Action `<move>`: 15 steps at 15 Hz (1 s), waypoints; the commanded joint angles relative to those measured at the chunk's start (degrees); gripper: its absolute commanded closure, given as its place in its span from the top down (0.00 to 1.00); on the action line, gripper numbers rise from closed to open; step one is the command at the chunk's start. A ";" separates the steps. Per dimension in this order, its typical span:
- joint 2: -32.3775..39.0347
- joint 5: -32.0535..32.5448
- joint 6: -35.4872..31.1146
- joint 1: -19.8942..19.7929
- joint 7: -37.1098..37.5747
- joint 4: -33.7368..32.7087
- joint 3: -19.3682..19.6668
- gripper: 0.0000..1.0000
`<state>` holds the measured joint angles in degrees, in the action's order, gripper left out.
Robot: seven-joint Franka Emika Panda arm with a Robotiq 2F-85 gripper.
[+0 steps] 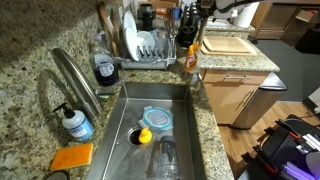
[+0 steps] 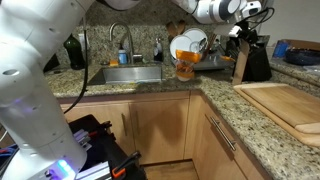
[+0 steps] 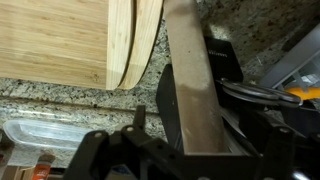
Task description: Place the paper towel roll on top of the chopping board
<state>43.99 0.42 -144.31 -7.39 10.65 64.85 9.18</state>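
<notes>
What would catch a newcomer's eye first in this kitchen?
Probably the big white robot arm, which fills the near side of an exterior view and arches across to above the knife block. Then the pale wooden chopping board lying flat on the speckled granite counter, and the sink holding a blue-lidded tub and a glass, with an orange sponge on the counter beside it.

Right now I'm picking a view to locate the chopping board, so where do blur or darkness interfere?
Wrist view: the chopping board is well lit and fairly sharp, the bottom dark and murky. In an exterior view the near robot arm is a blurred white mass.
</notes>
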 commanded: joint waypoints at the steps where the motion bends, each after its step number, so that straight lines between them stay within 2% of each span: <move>1: 0.15 0.50 0.06 -0.21 0.03 -0.01 0.28 0.68; 10: 0.19 0.33 -0.21 -0.66 0.38 -0.35 0.58 0.06; 11: 0.18 0.27 -0.09 -0.67 0.62 -0.54 0.69 0.01; 15: -0.95 0.58 1.77 0.22 4.68 -1.23 2.99 0.02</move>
<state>43.96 0.43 -144.32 -7.78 12.03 64.53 10.28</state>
